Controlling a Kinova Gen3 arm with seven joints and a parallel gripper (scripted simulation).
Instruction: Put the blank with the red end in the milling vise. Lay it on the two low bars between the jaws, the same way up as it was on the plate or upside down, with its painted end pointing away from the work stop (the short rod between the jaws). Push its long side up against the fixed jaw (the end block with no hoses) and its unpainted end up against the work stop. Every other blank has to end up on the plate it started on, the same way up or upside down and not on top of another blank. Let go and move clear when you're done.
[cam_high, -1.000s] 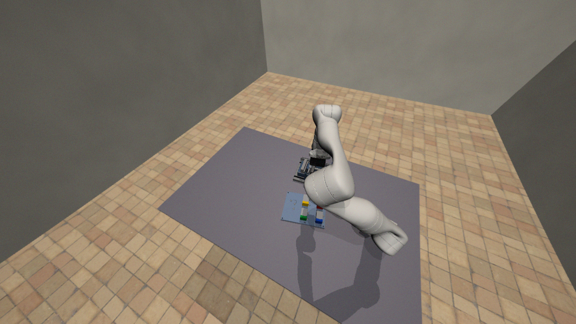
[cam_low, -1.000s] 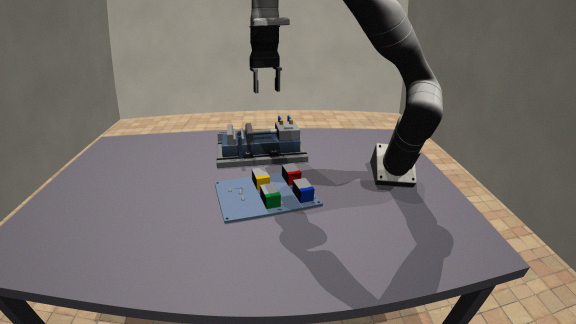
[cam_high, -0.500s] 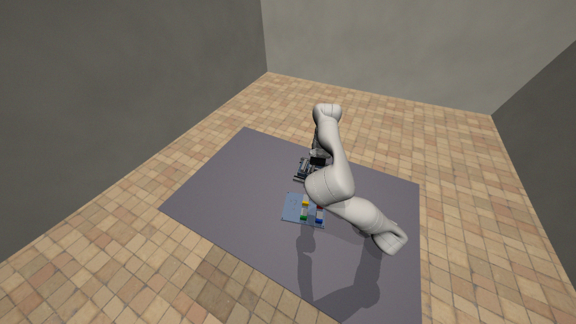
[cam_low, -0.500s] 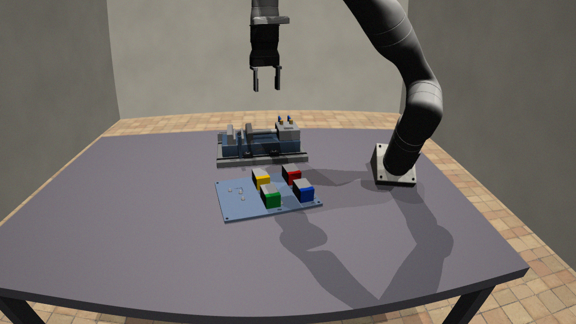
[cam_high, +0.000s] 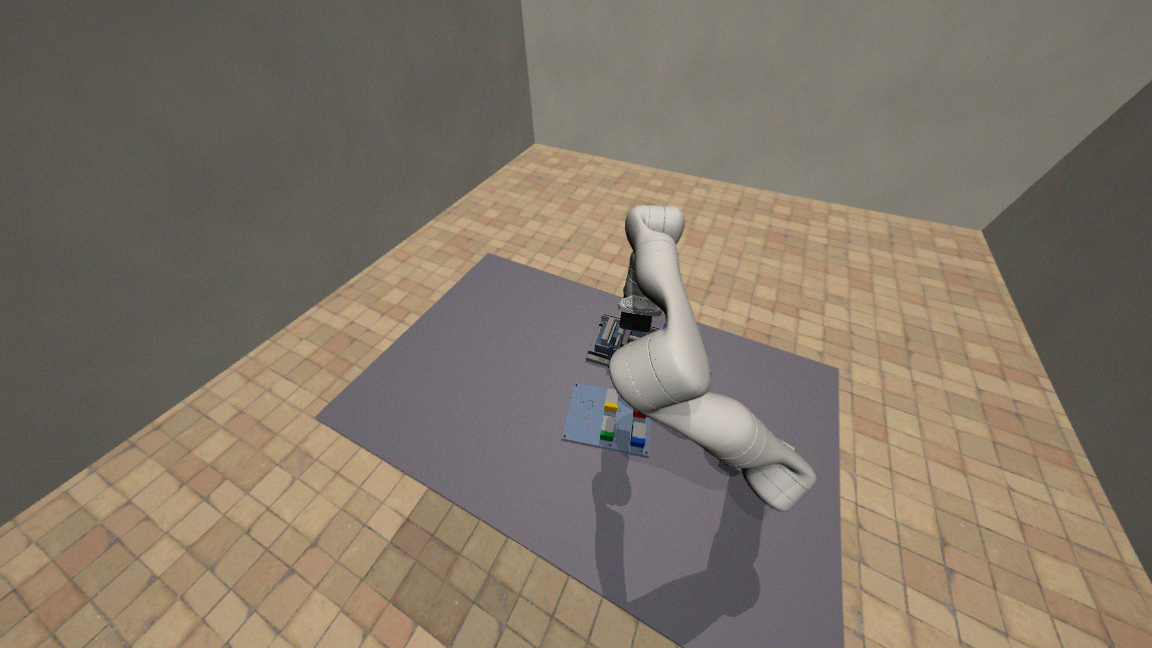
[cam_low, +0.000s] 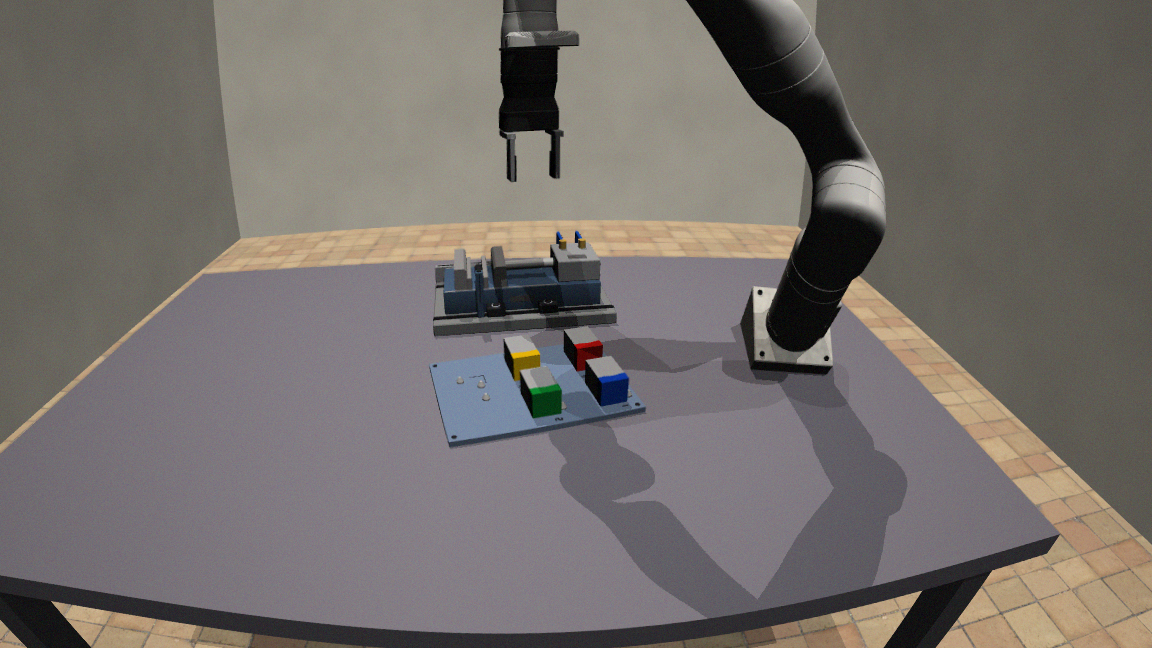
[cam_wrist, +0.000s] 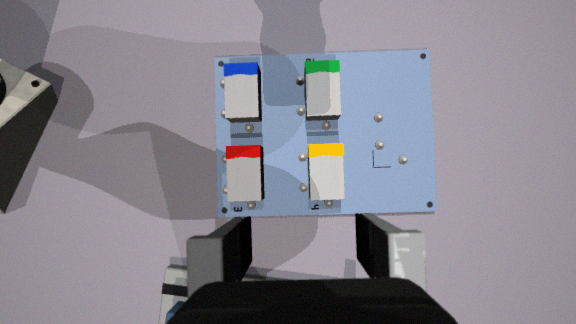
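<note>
Fingers of the gripper (cam_low: 533, 178) (cam_wrist: 304, 247), nearest the wrist camera, stood fully apart and held nothing. Below the gripper, out in front of its fingers, I saw the red-ended blank (cam_high: 638, 414) (cam_low: 583, 348) (cam_wrist: 244, 174) lying on the blue plate (cam_high: 581, 420) (cam_low: 475, 415) (cam_wrist: 405, 100). Yellow-ended (cam_high: 611, 401) (cam_low: 522, 357) (cam_wrist: 326, 172), blue-ended (cam_high: 638, 433) (cam_low: 607, 380) (cam_wrist: 242, 92) and green-ended (cam_high: 608, 427) (cam_low: 540, 390) (cam_wrist: 323, 90) blanks shared that plate. Beneath the gripper, farther from the camera in the exterior view than the plate, sat the milling vise (cam_high: 600, 350) (cam_low: 523, 290) (cam_wrist: 172, 280), its hosed block (cam_low: 575, 261) at one end.
</note>
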